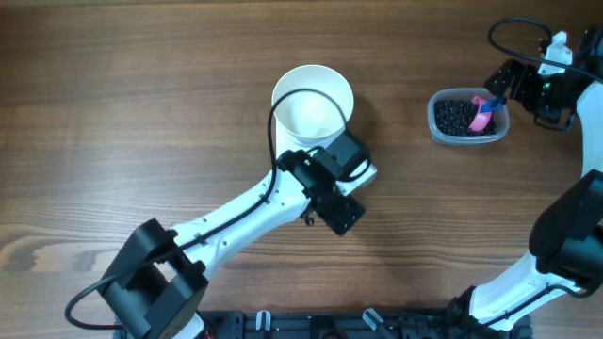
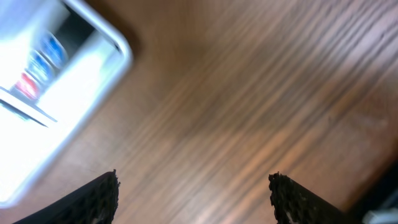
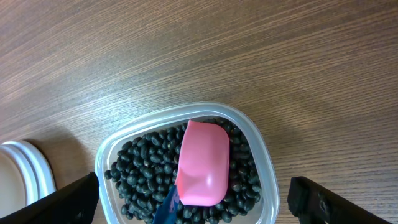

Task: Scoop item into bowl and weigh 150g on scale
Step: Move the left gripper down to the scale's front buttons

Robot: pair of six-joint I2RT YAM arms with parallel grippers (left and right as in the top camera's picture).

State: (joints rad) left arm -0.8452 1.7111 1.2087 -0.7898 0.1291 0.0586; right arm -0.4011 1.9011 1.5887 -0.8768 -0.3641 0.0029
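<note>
Pellets (image 3: 143, 162) heaped loose in a clear tub (image 3: 258, 149) at 2 o'clock on the worktop (image 1: 141, 94), none yet in the bowl (image 1: 306, 113). Pink scoop (image 3: 202, 162) lying on the heap, blue handle sticking up clear of them. Right hand (image 3: 199, 214) poised over the tub, fingers wide apart, clamped on nothing. Left hand (image 2: 194, 202) near the centre, fingertips (image 2: 102, 199) apart over bare wood, holding nothing, with the scale (image 2: 62, 81) at its 10 o'clock in the wrist view. The bowl, at 12 o'clock of that hand, sits on the scale. Likely trouble: a shallow pinch on the raised handle, slipping and tipping the scoop; spilled pellets rolling far across smooth wood; a light tub sliding under a sideways push; a left hand this near the scale nudging or pressing it and spoiling the reading. Pellets black, glossy, oval, hard-looking. Tub thin, clear, rounded-rectangular. Scoop smooth plastic. Bowl deep, white, plain. Scale flat, white, round-cornered, with small coloured buttons. Fingertips black and ribbed.
</note>
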